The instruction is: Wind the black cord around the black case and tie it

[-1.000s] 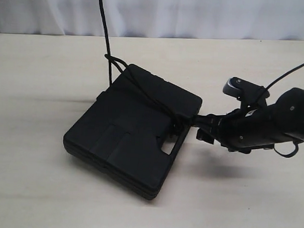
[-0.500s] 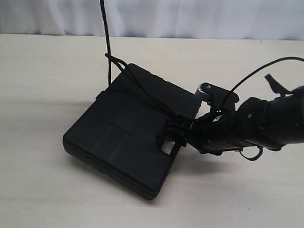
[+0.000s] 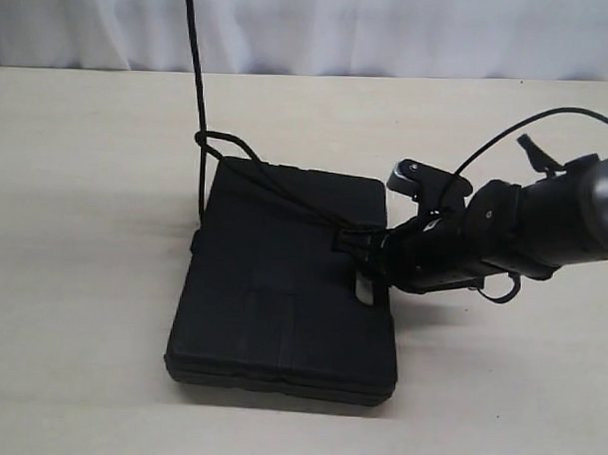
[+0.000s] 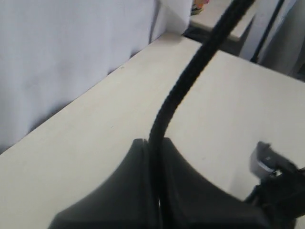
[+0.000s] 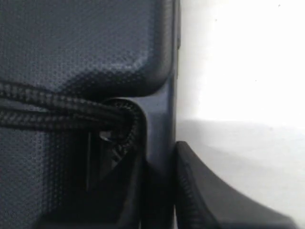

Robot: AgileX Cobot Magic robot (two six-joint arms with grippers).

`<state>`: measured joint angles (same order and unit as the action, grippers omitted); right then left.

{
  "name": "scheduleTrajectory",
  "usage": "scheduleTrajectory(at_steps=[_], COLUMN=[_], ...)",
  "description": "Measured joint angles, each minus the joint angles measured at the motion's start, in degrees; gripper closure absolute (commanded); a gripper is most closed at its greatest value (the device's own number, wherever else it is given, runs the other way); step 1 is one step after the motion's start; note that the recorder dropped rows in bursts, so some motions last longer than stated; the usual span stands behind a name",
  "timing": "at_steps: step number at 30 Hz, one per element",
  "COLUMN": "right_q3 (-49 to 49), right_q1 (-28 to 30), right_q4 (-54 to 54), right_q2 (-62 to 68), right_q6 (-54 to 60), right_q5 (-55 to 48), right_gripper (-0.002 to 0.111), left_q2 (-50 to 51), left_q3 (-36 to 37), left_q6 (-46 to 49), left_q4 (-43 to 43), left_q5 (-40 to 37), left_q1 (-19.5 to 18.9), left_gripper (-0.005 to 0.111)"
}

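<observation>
The black case lies flat on the table, its handle slot toward the right arm. The black cord drops from above the frame, loops at the case's far left corner and crosses the lid into the slot. My right gripper is at that slot. In the right wrist view this gripper is shut on the slot's outer bar, one finger inside and one outside, with cord strands entering beside it over the case. My left gripper, above the exterior view, is shut on the cord, holding it taut.
The pale wooden table runs back to a white curtain. A glossy cable arcs over the right arm. In the left wrist view the table's far corner and a silver part of the right arm show.
The right gripper moved left onto the handle slot and shut on its bar. The case then swung round to lie squarer to the table's front edge. The hanging cord shifted slightly left.
</observation>
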<state>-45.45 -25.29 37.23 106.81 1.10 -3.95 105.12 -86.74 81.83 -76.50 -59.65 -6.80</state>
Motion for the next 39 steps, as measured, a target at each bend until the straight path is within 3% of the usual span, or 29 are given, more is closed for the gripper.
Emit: scheduleTrajectory(at_steps=[7,15,26,34,39], right_q3=[-0.2,-0.3,-2.7,-3.5,-3.5], right_q1=[7.5,16.4,17.0,17.0,17.0], right_q4=[-0.6,-0.5,-1.7,-1.7,-1.7], right_q2=[-0.2,-0.2,0.4,0.6,0.6], right_q6=[1.8,1.8,3.9,4.1,4.2], right_q5=[-2.2,-1.3,-3.8,-4.9,-4.9], right_gripper=[0.104,0.104,0.104,0.104,0.104], left_q2=[-0.5,-0.4,0.2,3.3,3.8], left_q3=[0.9,5.4,17.4,19.8,19.8], left_q6=[-7.2,-8.5,-8.8,-9.0,-9.3], left_q4=[10.8,12.4,12.1,11.6,11.4], left_q5=[12.6,14.8,21.8,23.8,25.0], left_q1=[-1.4,-7.2,-13.6,-14.5,-14.5], left_gripper=[0.107,0.107,0.107,0.106,0.087])
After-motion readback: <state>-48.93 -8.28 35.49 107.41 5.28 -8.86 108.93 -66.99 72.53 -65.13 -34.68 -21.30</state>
